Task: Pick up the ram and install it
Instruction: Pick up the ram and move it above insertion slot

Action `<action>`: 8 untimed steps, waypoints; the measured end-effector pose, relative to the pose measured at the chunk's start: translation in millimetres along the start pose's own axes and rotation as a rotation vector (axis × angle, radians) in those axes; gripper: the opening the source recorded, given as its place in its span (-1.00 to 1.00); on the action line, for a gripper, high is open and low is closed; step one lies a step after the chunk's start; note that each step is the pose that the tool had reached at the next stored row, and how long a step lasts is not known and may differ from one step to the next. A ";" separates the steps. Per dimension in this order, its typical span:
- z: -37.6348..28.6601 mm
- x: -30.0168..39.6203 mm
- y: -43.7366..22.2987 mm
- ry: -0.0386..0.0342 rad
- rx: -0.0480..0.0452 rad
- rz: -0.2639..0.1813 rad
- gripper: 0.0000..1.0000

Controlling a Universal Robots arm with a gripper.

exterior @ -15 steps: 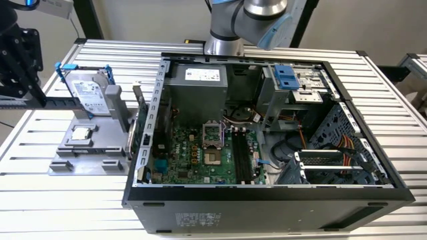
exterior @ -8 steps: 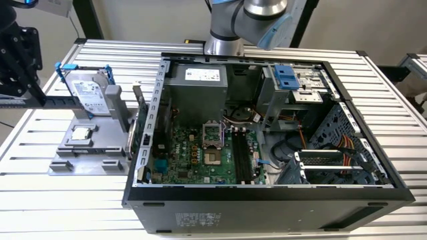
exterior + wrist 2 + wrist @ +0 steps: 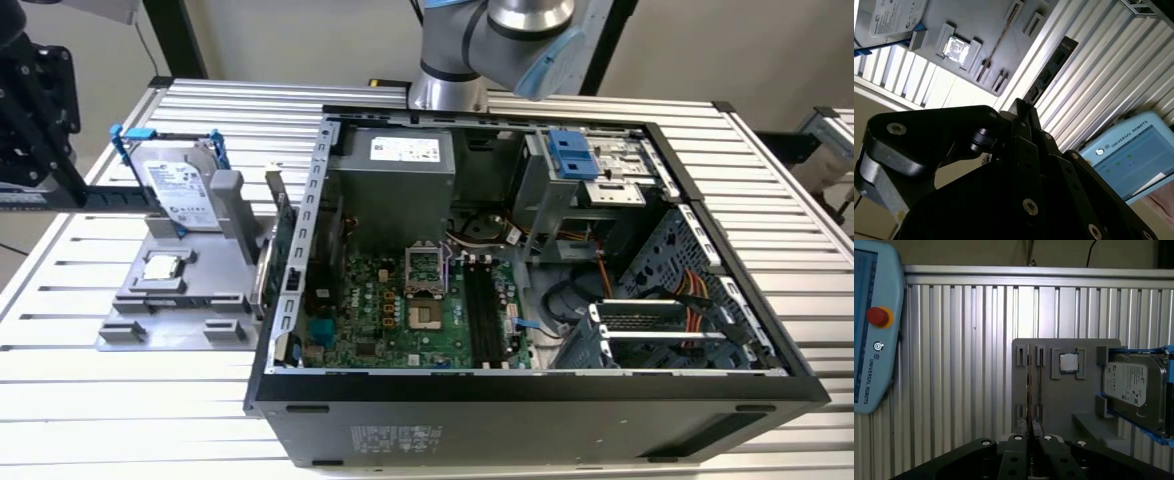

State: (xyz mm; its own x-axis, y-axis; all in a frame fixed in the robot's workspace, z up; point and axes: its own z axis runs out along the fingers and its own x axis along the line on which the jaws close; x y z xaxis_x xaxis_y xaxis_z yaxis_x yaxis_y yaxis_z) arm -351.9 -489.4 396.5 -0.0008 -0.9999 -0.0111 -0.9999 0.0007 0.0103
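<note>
second wrist view shows the pincer (image 3: 1024,111) clamped on the ram (image 3: 1048,74), its long edges free over the table (image 3: 1114,65).

A robotics lab or test workshop: a ribbed silver aluminium-profile worktop (image 3: 134,400) carries an open black desktop computer case (image 3: 534,425) and a grey moulded parts holder (image 3: 167,325). A grey-and-blue industrial robot arm (image 3: 514,30) stands behind, and the first wrist view shows a pale-blue control pendant with a red stop button (image 3: 874,340).

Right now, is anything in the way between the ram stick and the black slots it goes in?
Nothing I can see. The gripper is shut on the ram. In the exterior view the black slots lie bare inside the open computer case, with nothing lying across them.
</note>
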 end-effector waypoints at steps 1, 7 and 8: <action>-0.8 0.0 0.0 0.0000 -0.0001 0.000 -1.00; -5.0 0.0 -0.1 0.0001 -0.0001 0.000 -1.00; -5.8 0.0 -0.1 0.0000 -0.0001 0.000 -1.00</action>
State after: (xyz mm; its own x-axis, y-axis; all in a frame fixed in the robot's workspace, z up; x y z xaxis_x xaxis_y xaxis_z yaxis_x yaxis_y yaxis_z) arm -351.8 -489.4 402.3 -0.0006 -0.9999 -0.0111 -0.9999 0.0005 0.0104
